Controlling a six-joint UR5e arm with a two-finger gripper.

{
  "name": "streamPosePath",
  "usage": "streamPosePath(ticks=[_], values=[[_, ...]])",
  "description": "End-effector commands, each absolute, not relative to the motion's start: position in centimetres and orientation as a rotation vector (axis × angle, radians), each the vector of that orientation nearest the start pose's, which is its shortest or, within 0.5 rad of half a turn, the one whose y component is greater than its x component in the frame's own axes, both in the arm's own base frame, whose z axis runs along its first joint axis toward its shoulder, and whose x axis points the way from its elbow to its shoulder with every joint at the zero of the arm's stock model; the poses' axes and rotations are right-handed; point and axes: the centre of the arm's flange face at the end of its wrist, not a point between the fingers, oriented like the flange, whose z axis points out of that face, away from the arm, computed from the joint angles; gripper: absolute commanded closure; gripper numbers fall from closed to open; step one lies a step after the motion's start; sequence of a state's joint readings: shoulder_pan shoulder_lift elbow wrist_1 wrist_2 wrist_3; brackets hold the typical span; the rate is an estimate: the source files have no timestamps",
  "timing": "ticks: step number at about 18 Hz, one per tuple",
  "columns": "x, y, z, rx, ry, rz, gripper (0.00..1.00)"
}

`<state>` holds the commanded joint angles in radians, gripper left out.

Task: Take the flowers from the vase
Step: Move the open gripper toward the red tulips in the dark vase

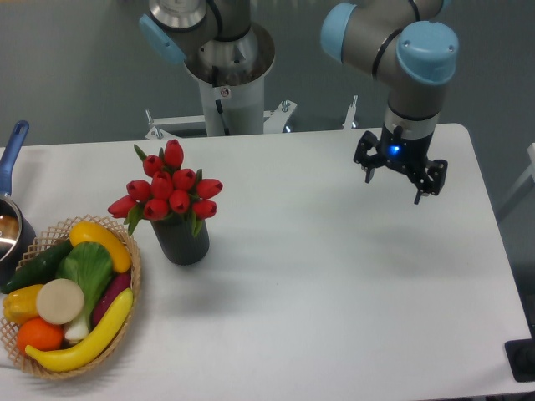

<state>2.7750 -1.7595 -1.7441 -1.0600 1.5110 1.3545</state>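
red flowers [170,189], upright in black vase [181,239]

- flowers [171,189]: red buds, green leaves
- vase [181,241]: matte black
- table [334,292]: plain white
- gripper [394,180]: black, with a small blue light above it
- arm [401,50]: grey with light blue caps
- basket [125,326]: tan woven
- pot handle [12,154]: blue

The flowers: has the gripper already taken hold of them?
No. The flowers stand in the vase, while the gripper hangs open and empty far off to the side.
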Motion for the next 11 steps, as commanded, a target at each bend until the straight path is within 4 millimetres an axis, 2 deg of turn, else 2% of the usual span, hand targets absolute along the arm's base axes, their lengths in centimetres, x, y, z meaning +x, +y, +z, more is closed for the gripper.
streamPosePath(ticks=[5,11], values=[[-46.33,33.99,35.81,-3.015,0.265,0.184,0.0],[-46.16,34.38,35.81,-2.904,0.246,0.127,0.0]])
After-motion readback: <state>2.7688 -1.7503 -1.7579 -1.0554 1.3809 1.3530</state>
